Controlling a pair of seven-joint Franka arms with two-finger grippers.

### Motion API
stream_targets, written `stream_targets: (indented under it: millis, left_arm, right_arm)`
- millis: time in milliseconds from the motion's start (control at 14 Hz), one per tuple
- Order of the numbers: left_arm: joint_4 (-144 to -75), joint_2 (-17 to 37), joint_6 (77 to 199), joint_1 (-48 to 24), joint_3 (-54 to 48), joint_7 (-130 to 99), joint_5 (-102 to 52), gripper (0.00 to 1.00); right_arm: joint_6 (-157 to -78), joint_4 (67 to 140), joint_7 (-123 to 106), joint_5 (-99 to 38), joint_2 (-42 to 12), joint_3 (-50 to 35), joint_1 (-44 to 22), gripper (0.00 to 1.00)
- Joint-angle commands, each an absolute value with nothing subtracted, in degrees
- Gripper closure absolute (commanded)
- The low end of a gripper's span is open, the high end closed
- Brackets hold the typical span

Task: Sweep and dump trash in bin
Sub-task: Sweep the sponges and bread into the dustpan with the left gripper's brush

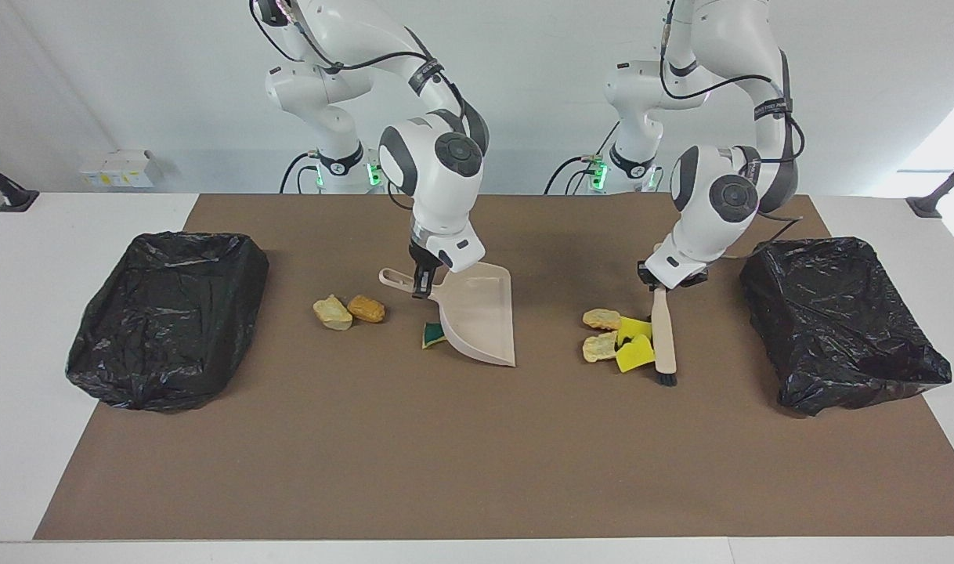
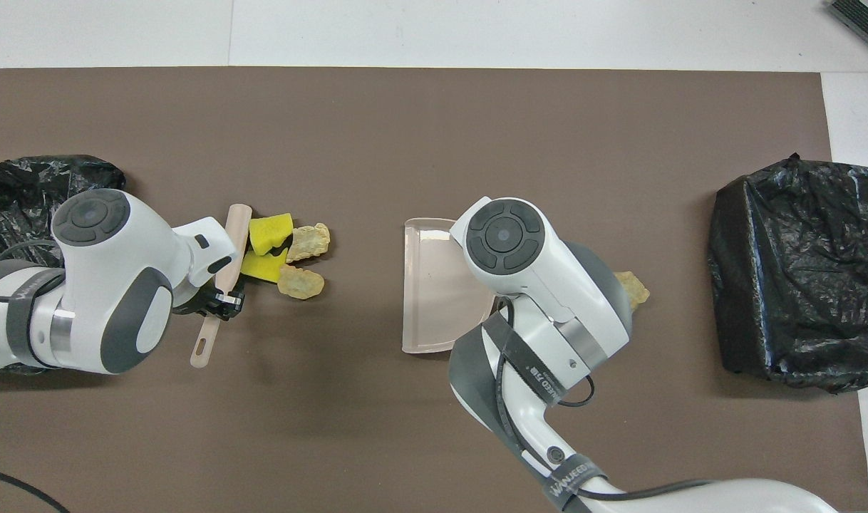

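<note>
Left gripper (image 1: 659,282) clamped beige wooden brush (image 1: 664,338) against yellow sponge scraps (image 1: 634,345); right gripper (image 1: 422,283) gripped beige plastic dustpan (image 1: 481,317). Risk: scraps scattering past pan.

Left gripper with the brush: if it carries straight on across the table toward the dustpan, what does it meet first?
The yellow sponge pieces already against the brush in the left gripper, then the tan lumps; likely the dustpan afterwards.
</note>
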State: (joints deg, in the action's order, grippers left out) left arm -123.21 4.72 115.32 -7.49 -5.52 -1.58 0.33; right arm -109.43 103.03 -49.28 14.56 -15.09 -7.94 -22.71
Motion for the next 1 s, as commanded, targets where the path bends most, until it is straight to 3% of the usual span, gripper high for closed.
stream_targets:
  millis: [0, 931]
  left_arm:
    - [-127.9, 1.5, 116.5, -10.9, -4.8, -1.8, -2.9, 1.0]
    - [-127.9, 0.4, 121.8, -29.7, -4.8, -13.4, -16.3, 1.0]
  right_arm:
    - [-113.0, 103.5, -45.0, 14.2, -16.2, -8.3, -23.6, 1.0]
    - [-120.5, 103.8, -39.8, 8.0, -18.1, -8.3, -24.7, 1.0]
